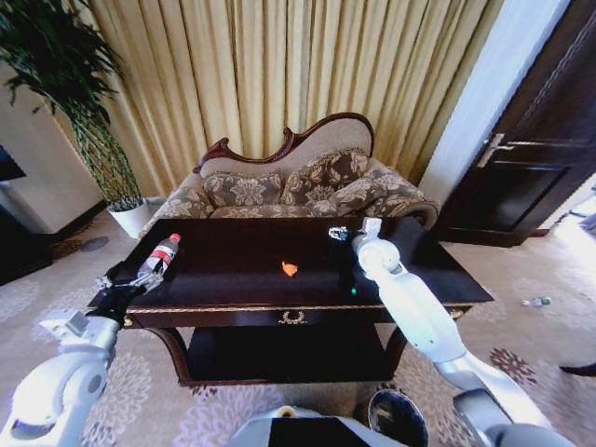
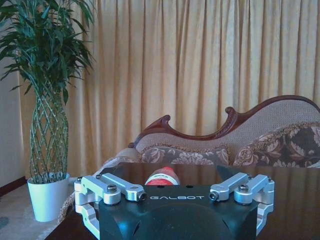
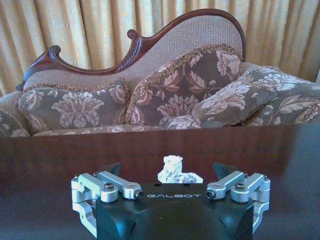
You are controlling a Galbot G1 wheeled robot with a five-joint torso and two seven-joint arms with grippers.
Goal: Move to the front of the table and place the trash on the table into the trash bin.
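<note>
- Basically parked in front of the big dark glossy wooden table with gold trim, both arms already reaching over the top.
- Left gripper sitting at the table's left end, right behind the clear plastic bottle with red cap and label; bottle lying on its side, long axis running roughly away from the claw, one red-and-white end poking up between the fingers in the left wrist view.
- Left claw spread wide, nothing pinched yet, bottle just ahead and centred in the gap. Looks like a straight push forward and a squeeze, though gripping a round bottle along its length could let it roll.
- Right gripper out near the far right part of the top, jaws spread too, small white crumpled scrap lying just ahead, between the fingers, untouched.
- Tiny orange scrap alone mid-table, well apart from both claws, a bit nearer the right arm.
- Small round dark trash bin down on the floor by the robot's right side, in front of the table; can't tell what's inside.
- So all three bits of trash on the table, none binned.
</note>
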